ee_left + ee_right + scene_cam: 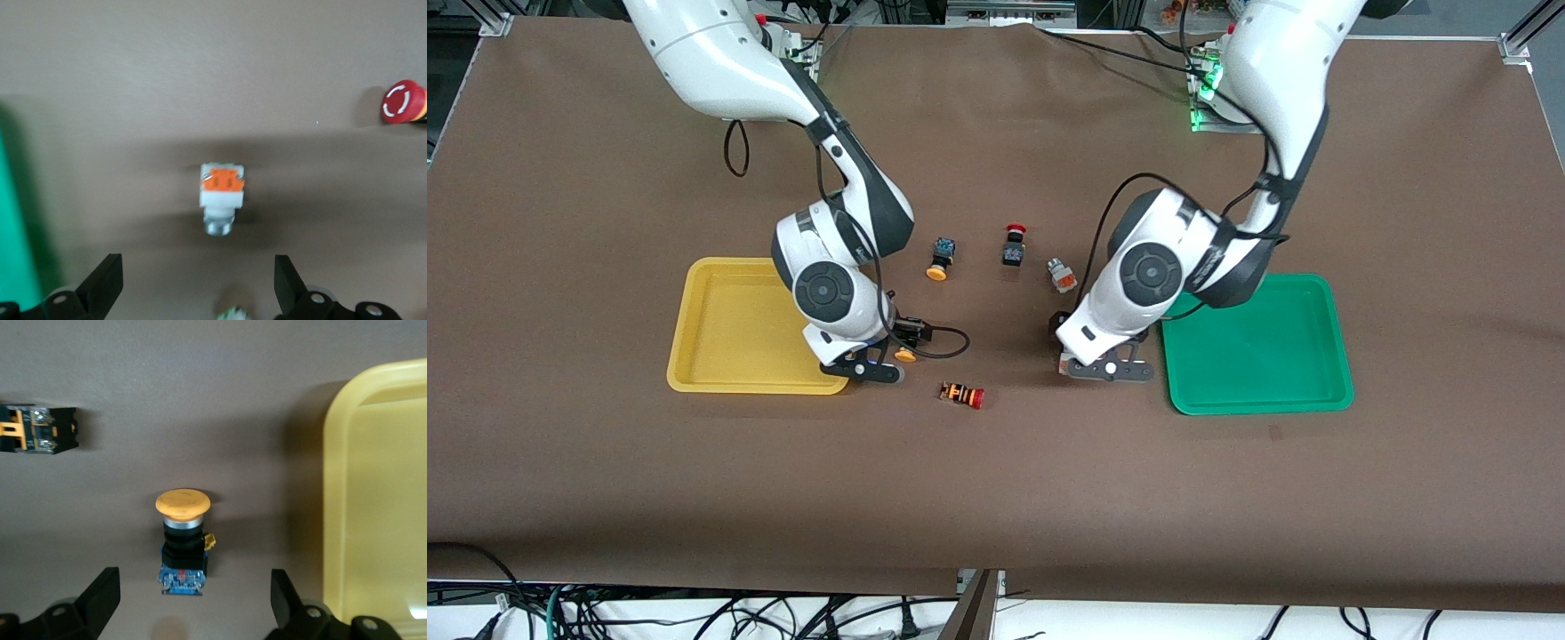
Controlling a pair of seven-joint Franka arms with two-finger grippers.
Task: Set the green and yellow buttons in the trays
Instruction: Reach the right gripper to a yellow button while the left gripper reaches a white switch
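Note:
My right gripper is open, low over the table beside the yellow tray. A black button with a yellow cap lies just ahead of its fingertips; in the right wrist view the button lies centred before the open gripper. My left gripper is open, low beside the green tray. A white-and-silver button with an orange block lies just ahead of the open gripper. A second yellow-capped button and a second white-and-silver button lie mid-table. Both trays hold nothing.
A black red-capped button lies between those two mid-table buttons. An orange-and-black striped red-capped button lies between the grippers, nearer the front camera; it also shows in the left wrist view and the right wrist view.

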